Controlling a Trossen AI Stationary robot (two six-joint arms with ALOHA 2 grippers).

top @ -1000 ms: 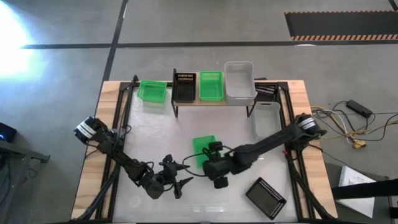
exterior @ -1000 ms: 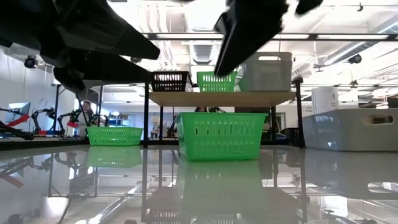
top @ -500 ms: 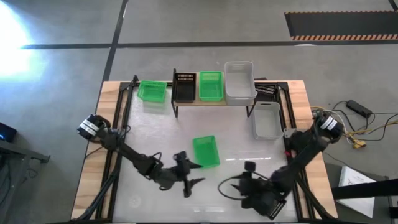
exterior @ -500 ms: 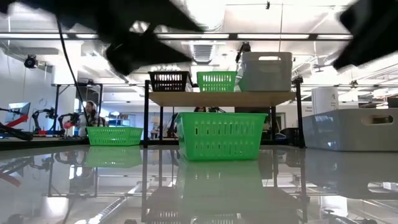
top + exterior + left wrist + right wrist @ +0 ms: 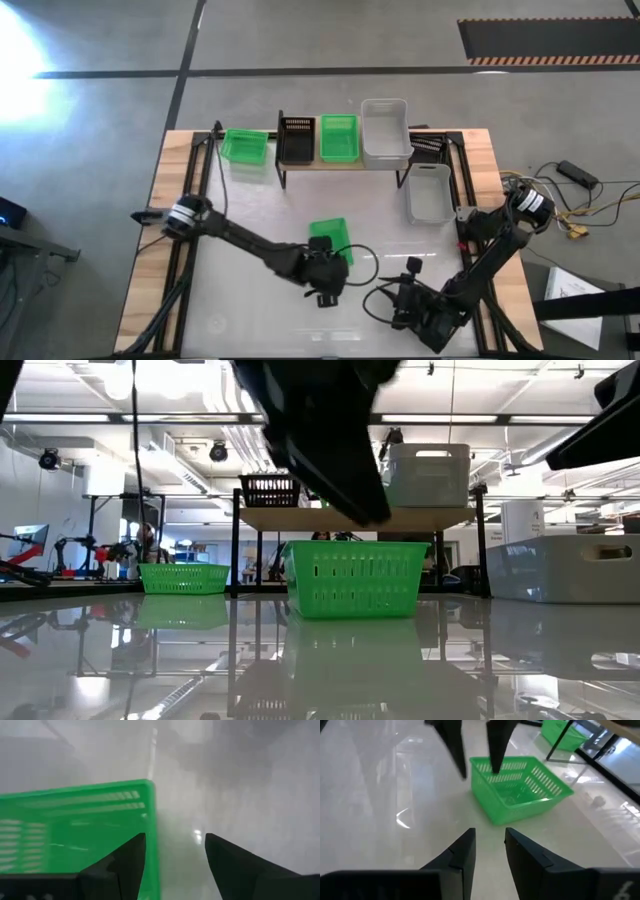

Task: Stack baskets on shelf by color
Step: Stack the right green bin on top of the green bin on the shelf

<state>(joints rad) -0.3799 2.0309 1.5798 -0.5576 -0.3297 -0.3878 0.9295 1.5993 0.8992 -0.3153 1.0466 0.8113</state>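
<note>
The left gripper (image 5: 325,290) has moved over to the loose green basket (image 5: 331,240) in the middle of the table (image 5: 250,215), fingers apart at its near wall. The right gripper (image 5: 489,854), empty and slightly apart, has withdrawn toward the front edge. A pickup for the shelf (image 5: 300,161) seems next.

The table (image 5: 250,215) has a glossy pale top that mirrors the baskets, set in a light raw-wood border. A green basket (image 5: 356,576) standing in front of the shelf is bright slotted plastic with a slight sheen. The shelf (image 5: 355,518) has a matt light wood board on thin black metal legs. On it stands a white basket (image 5: 428,475) of smooth translucent plastic beside a green basket (image 5: 272,490) of slotted plastic.
</note>
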